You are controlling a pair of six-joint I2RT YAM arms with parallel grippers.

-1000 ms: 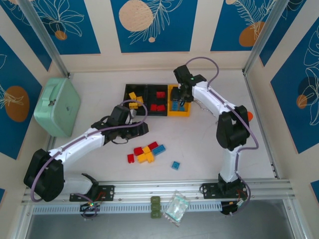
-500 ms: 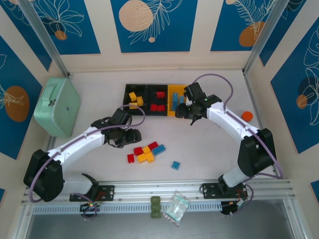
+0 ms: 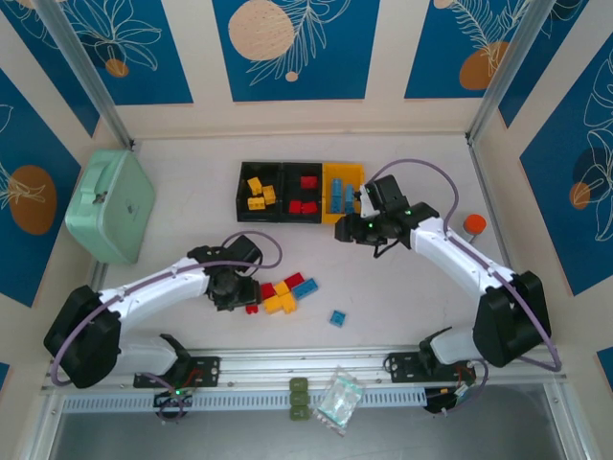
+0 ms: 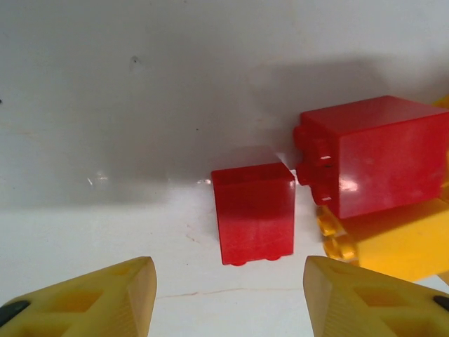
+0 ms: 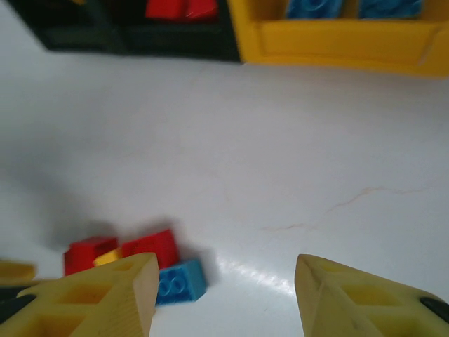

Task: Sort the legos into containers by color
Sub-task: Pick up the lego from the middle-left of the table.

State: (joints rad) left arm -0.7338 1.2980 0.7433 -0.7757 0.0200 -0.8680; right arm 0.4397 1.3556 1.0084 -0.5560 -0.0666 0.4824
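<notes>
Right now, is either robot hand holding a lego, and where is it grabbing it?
Neither. The left gripper is open, with a small red lego on the table just ahead of it, untouched. The right gripper is open too, empty.

Legos [image 4: 254, 213]: hard plastic, smooth, glossy, faces catching glare. Table [image 4: 105, 232]: smooth, semi-gloss, faint hairline cracks. Containers [image 5: 337, 42]: moulded plastic, slight sheen. Case [image 3: 110, 206] at 9 o'clock: satin plastic. Rail [image 3: 316, 362] at 6 o'clock: bare brushed metal. Bag [image 3: 341, 400] at 6 o'clock: clear crinkled film.
</notes>
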